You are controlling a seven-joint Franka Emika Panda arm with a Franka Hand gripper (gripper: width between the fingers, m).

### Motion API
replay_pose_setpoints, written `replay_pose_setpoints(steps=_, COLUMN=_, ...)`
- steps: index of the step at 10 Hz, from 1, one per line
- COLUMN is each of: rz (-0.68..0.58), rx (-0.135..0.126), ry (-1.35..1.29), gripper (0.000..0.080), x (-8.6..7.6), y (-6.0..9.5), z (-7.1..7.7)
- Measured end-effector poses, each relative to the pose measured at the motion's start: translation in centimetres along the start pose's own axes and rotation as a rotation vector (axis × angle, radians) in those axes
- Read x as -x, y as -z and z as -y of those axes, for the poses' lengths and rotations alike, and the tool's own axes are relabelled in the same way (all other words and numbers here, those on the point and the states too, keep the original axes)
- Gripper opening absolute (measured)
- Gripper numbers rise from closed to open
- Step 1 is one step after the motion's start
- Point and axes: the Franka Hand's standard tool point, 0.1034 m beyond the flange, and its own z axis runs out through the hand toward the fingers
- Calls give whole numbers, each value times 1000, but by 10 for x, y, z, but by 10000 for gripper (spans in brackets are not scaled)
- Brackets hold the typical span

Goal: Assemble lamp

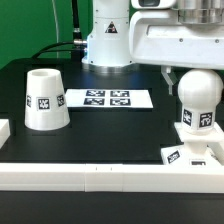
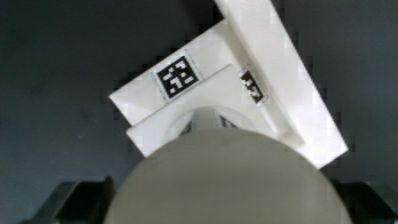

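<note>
Rail (image 1: 100, 172) is bordering desk (image 1: 110, 125). End effector (image 1: 190, 80) is apparently gripping bulb (image 1: 197, 100), holding it upright over base (image 1: 190, 150) for seating; shade (image 1: 45, 100) is waiting well apart.

I find no legible words, numbers or brand names. Apart from a triangular warning sign on the robot base, the only signs are black-and-white square tags: on the white tapered plastic shade (image 1: 45, 99), the round-topped white bulb (image 1: 197, 103), the low white square base block (image 1: 193, 152) (image 2: 222, 85), and four on the flat white marker board (image 1: 107, 98).
</note>
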Motion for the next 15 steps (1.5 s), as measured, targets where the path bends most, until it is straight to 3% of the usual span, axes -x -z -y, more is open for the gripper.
replay_pose_setpoints(steps=4, rz=21, rx=-34, ry=-438, gripper=577, x=2, y=0, z=3)
replay_pose_setpoints(steps=9, rz=48, rx=-50, ry=-652, gripper=577, x=3, y=0, z=4)
replay_pose_setpoints(steps=10, rz=49, rx=-50, ry=-647, gripper=577, x=3, y=-1, z=4)
replay_pose_setpoints(steps=11, rz=49, rx=-50, ry=-619, gripper=668, x=3, y=-1, z=5)
replay_pose_setpoints(steps=12, rz=48, rx=-51, ry=-583, gripper=690, x=3, y=-1, z=5)
replay_pose_setpoints(steps=15, rz=34, rx=-51, ry=-231, gripper=698, x=9, y=1, z=10)
